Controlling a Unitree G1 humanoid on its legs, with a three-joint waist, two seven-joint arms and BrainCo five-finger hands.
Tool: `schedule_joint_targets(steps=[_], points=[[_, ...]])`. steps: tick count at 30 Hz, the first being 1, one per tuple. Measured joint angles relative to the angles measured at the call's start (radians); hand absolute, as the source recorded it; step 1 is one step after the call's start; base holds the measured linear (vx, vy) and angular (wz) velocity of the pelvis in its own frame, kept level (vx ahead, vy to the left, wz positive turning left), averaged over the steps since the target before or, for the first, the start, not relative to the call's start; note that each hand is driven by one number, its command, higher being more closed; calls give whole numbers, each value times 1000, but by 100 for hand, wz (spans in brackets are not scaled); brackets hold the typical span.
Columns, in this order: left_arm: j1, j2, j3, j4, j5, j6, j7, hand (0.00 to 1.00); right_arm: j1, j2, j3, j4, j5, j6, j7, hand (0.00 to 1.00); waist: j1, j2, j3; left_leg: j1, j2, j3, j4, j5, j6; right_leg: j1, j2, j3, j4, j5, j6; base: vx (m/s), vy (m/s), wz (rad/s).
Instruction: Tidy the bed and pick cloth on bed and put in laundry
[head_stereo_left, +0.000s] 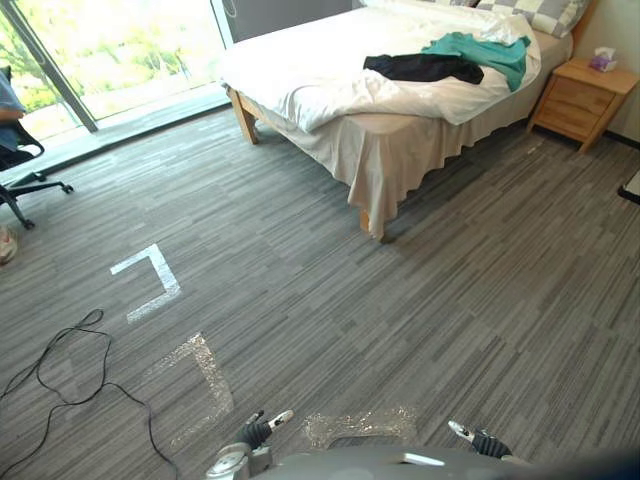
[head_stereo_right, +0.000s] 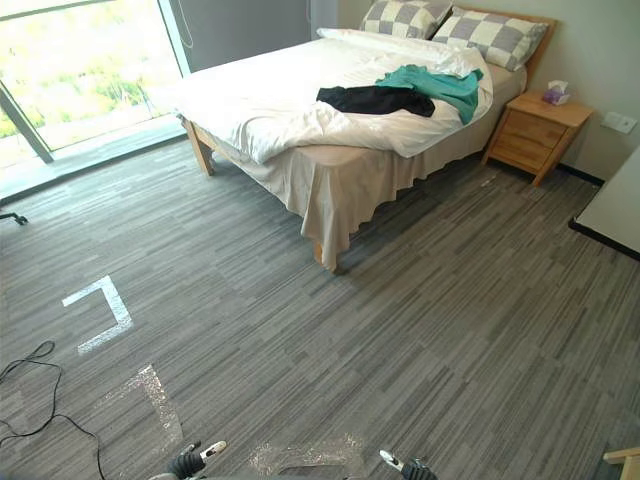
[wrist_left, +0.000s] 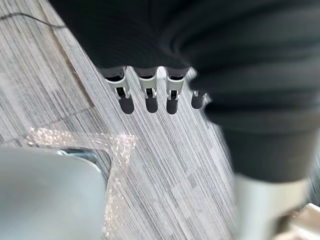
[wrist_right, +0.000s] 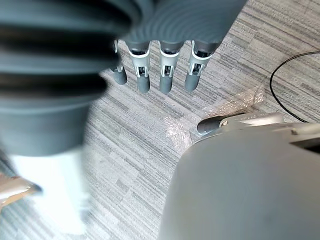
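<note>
bed (head_stereo_left: 400, 155): black cloth (head_stereo_left: 422, 67) touching teal cloth (head_stereo_left: 485, 50) on white duvet (head_stereo_left: 320, 80). left hand (wrist_left: 150, 97), right hand (wrist_right: 166, 77): fingers straight, slightly spread, empty, above carpet floor (head_stereo_left: 400, 320).

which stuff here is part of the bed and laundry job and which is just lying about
Job: bed, white duvet, black cloth, teal cloth, checked pillows.
Lying about: nightstand, tissue box, floor tape marks, office chair.
</note>
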Motion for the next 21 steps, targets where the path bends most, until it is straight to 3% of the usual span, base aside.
schedule_joint_targets(steps=[8, 21], points=[[-35, -48, -11, 1, 3, 2, -23, 0, -27, 11, -1, 2, -1, 7, 0, 0, 1, -11, 4, 25, 3, 3, -29, 3, -3, 11, 4, -13, -11, 0, 0, -31, -26, 1], [-44, -47, -12, 18, 0, 8, -19, 0, -32, 11, -1, 10, -1, 9, 0, 0, 4, -17, 7, 40, 4, 10, -68, 27, 13, 23, 11, -21, -42, 14, -19, -45, -30, 0]])
